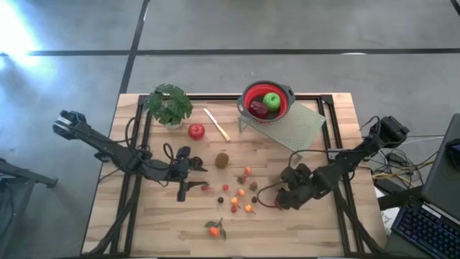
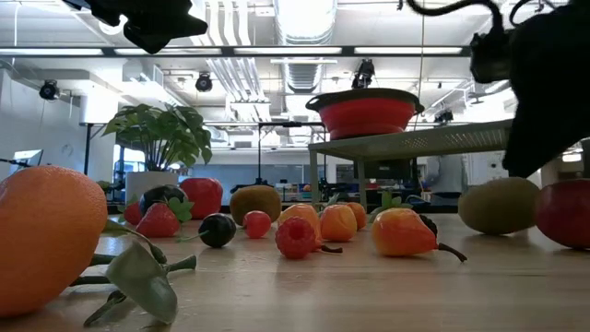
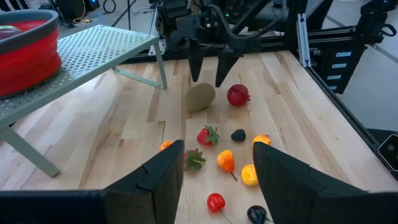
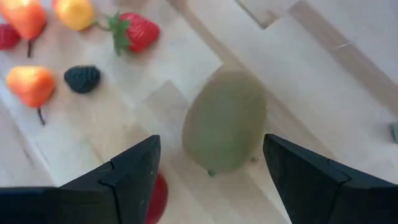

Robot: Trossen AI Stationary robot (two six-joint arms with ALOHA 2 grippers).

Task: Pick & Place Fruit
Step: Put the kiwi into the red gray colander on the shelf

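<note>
My right gripper point(image 1: 282, 196) point(image 3: 208, 79) hangs open over a brown kiwi point(image 4: 225, 121) point(image 3: 200, 96) that lies on the table near the right side, one finger on either side of it and clear of it. A small red apple point(image 3: 238, 95) lies beside that kiwi. My left gripper point(image 1: 194, 171) point(image 3: 217, 152) hovers open left of the middle, with nothing between its fingers. Ahead of it lie strawberries point(image 3: 208, 135), orange berries point(image 3: 226, 160) and a dark berry point(image 3: 238, 134). A second kiwi point(image 1: 222, 160), a red apple point(image 1: 196, 131) and a leafy tangerine point(image 1: 214, 229) rest on the wood.
A red bowl point(image 1: 251, 92) holding a green apple point(image 1: 272, 100) stands on a perforated green rack point(image 1: 298, 126) at the far right. A potted plant point(image 1: 170, 106) and a pale knife point(image 1: 215, 124) lie at the far left of centre. Black frame rails point(image 1: 338, 144) border the table.
</note>
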